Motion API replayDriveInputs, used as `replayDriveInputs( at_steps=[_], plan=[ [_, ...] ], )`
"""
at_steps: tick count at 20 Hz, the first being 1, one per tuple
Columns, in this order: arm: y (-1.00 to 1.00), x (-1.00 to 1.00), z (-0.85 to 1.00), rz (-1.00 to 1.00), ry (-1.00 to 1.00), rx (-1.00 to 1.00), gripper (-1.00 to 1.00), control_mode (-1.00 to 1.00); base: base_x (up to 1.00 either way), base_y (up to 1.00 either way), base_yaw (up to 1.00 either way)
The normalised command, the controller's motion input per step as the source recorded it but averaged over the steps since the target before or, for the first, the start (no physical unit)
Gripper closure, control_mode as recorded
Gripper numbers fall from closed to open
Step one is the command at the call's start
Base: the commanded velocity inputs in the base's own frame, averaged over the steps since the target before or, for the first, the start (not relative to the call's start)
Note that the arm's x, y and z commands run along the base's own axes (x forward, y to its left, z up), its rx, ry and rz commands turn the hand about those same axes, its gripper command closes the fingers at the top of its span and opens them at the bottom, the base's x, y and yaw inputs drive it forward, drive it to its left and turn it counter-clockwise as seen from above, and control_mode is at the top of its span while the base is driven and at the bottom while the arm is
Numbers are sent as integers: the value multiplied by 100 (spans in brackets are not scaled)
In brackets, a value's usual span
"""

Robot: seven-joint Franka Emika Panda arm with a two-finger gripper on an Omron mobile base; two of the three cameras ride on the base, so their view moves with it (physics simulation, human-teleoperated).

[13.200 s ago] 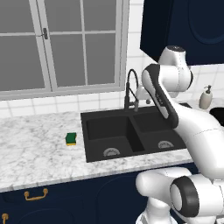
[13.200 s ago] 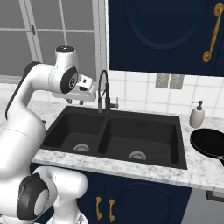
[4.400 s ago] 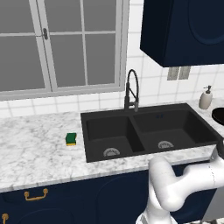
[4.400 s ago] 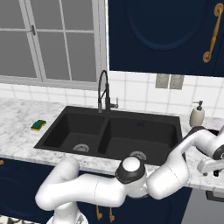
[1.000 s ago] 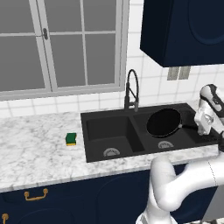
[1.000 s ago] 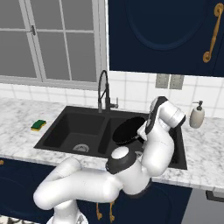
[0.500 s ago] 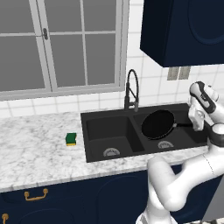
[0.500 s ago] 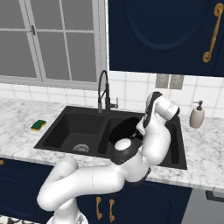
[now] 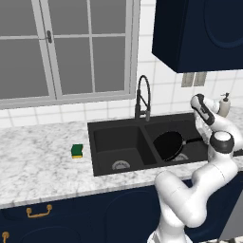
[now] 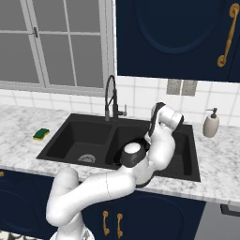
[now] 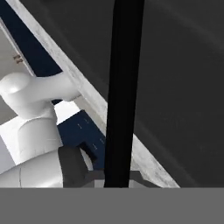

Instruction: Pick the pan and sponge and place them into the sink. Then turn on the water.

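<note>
Claw jaws are seen clamped on the handle of the pan, which runs as a dark bar up the middle of the hand view. The pan is held tilted over the right basin of the sink, its round face turned toward the divider; whether its rim already touches the basin floor cannot be told.

By the look of things, the task is judged to be in its first part: the pan is over the sink but not yet let go. The sponge lies on the worktop just left of the sink's left edge, untouched. No water is seen falling from the faucet, so that step is left too.

From the base, the arm is raised, folded at the elbow near the worktop's front edge, and bent back down, with the wrist above the right basin's right side.
</note>
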Motion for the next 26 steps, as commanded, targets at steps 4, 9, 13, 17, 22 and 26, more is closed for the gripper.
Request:
replayDriveInputs(
  at_steps=[4, 9, 13, 17, 22, 26],
  plan=[
    [0, 39, -17, 11, 10, 0, 100, -100, 0, 0, 0],
    [0, 35, -23, 11, 10, 0, -100, -100, 0, 0, 0],
    [0, 33, -27, 11, 10, 0, -100, -100, 0, 0, 0],
    [-13, 9, -4, 13, 2, 1, -100, -100, 0, 0, 0],
    [-48, 2, 0, 16, 0, 8, -100, -100, 0, 0, 0],
    [-79, 0, 0, 22, -1, 17, -100, -100, 0, 0, 0]
  ],
)
